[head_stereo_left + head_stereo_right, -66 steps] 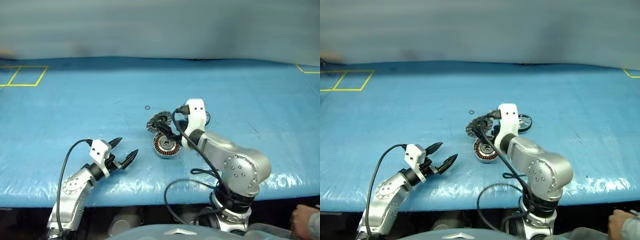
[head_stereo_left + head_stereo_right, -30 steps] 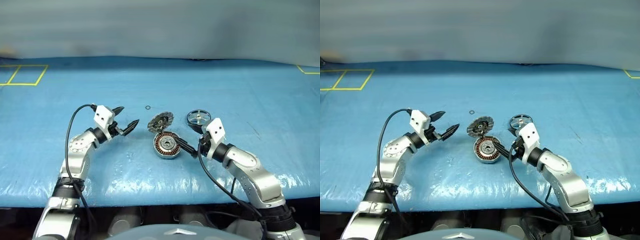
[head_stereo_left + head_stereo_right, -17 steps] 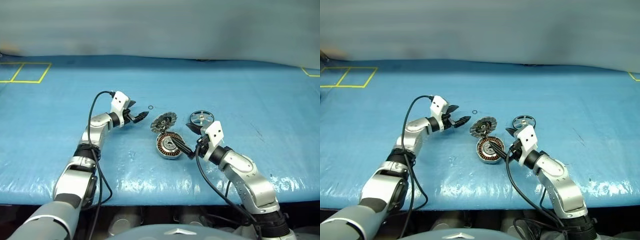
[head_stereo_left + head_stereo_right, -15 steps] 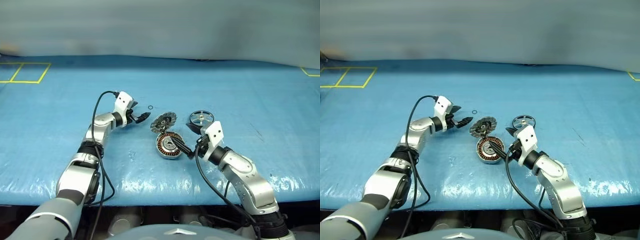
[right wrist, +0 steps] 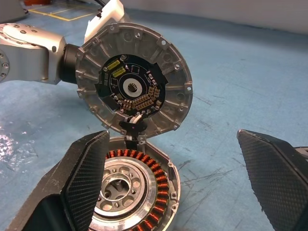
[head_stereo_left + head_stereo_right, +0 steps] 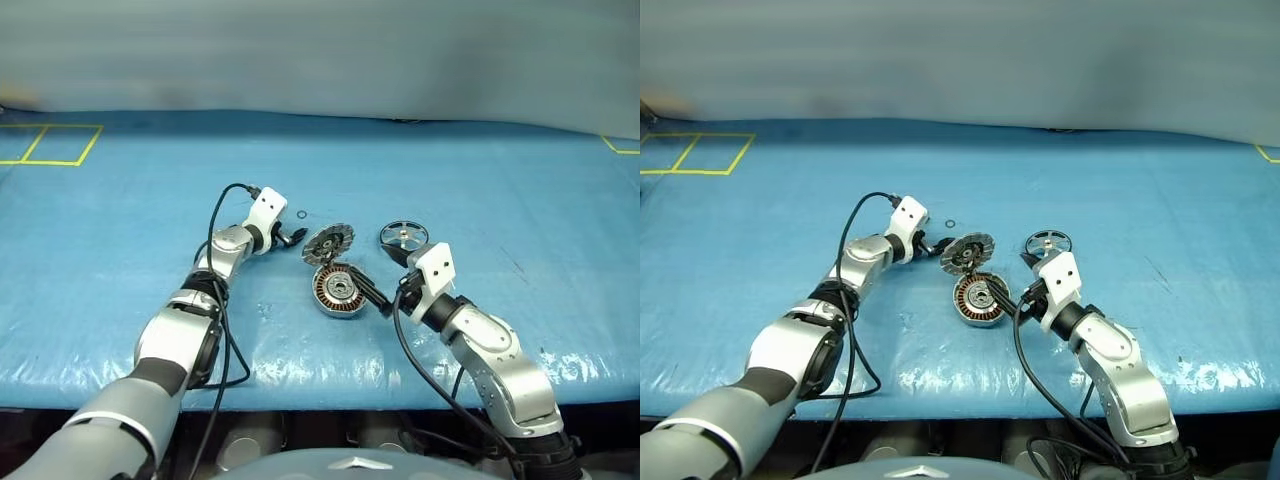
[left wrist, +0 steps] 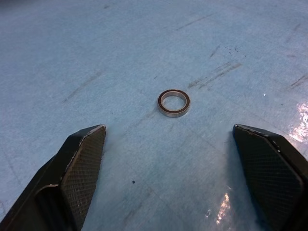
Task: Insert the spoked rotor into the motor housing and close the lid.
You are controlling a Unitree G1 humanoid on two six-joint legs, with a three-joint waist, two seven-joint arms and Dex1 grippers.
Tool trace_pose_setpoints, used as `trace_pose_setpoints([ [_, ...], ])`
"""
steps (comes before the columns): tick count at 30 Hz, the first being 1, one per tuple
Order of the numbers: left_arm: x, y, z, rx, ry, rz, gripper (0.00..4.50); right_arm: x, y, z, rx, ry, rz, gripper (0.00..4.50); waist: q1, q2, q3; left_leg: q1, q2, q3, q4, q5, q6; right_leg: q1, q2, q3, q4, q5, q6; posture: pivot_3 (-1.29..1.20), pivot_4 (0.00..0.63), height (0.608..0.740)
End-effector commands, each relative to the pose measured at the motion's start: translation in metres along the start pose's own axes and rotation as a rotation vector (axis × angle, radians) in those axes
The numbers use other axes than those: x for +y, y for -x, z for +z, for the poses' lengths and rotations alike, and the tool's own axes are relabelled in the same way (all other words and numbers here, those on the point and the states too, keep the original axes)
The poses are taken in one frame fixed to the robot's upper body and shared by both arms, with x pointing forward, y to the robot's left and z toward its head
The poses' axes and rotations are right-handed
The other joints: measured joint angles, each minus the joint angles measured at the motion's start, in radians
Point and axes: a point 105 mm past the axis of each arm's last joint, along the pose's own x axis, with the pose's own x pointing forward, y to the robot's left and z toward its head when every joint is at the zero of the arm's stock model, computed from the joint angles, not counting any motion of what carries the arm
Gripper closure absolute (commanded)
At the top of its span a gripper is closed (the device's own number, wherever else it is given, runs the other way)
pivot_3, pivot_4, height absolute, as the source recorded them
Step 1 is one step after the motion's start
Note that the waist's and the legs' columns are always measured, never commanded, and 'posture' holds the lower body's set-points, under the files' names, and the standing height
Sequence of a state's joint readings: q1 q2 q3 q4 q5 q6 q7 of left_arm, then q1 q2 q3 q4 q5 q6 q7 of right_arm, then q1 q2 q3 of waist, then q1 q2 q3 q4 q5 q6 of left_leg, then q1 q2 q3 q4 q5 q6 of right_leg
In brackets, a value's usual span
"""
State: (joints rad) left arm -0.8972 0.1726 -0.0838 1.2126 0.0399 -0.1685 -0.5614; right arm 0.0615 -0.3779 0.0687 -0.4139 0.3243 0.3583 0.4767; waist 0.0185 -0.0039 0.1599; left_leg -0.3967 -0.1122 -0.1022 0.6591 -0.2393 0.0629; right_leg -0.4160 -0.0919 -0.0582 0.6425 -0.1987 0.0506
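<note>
Since a second ago the left pincer (image 6: 297,236) has reached forward and inward across the desk (image 6: 120,250), and now hangs with its black fingers spread wide, just short of a small thin metal ring (image 7: 173,102) lying flat on the blue cover. To its right stands the thin round silvery-grey lid (image 6: 328,242), tilted up on its joint, patterned face showing, above the round grey motor housing (image 6: 337,291) with its copper-brown windings open to view. The right pincer (image 6: 382,300), likewise spread and empty, sits just beside the housing's rim. Further right the dark-rimmed, silver-spoked rotor (image 6: 403,236) lies flat and untouched, so insertion has not begun. Next, I judge, the rotor must be gripped by its rim, carried level over the housing and seated before the lid swings down. A blue plastic sheet, wrinkled and glossy, covers the desk; yellow tape marks its far corners, against a plain grey wall.
</note>
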Motion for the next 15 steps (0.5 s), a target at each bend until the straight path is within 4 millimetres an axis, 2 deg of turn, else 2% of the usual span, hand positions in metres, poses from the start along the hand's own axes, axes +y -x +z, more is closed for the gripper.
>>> trace_pose_setpoints([
  [1,0.001,-0.005,0.016,-0.031,-0.012,0.012,0.0,0.001,0.002,0.015,-0.054,0.024,-0.011,0.05,0.0,0.0,0.0,0.0,0.0,0.0,0.0,0.0,0.001,0.0,0.0,0.0,0.0,0.0,0.0,0.0,0.15,0.74],
  [9,-0.005,-0.011,0.008,0.027,0.036,0.016,0.0,-0.003,0.008,0.017,-0.054,0.01,-0.068,0.05,0.0,0.0,0.0,0.0,0.0,0.0,0.002,0.0,0.0,0.0,0.0,0.0,0.0,0.0,0.001,0.0,0.15,0.74],
  [15,-0.015,-0.017,0.01,0.027,0.042,0.002,0.0,-0.002,0.015,0.015,-0.035,0.001,-0.09,0.05,0.001,0.0,0.0,0.0,0.0,0.0,0.003,-0.002,0.003,0.001,0.0,0.0,0.0,0.001,0.001,0.0,0.15,0.74],
])
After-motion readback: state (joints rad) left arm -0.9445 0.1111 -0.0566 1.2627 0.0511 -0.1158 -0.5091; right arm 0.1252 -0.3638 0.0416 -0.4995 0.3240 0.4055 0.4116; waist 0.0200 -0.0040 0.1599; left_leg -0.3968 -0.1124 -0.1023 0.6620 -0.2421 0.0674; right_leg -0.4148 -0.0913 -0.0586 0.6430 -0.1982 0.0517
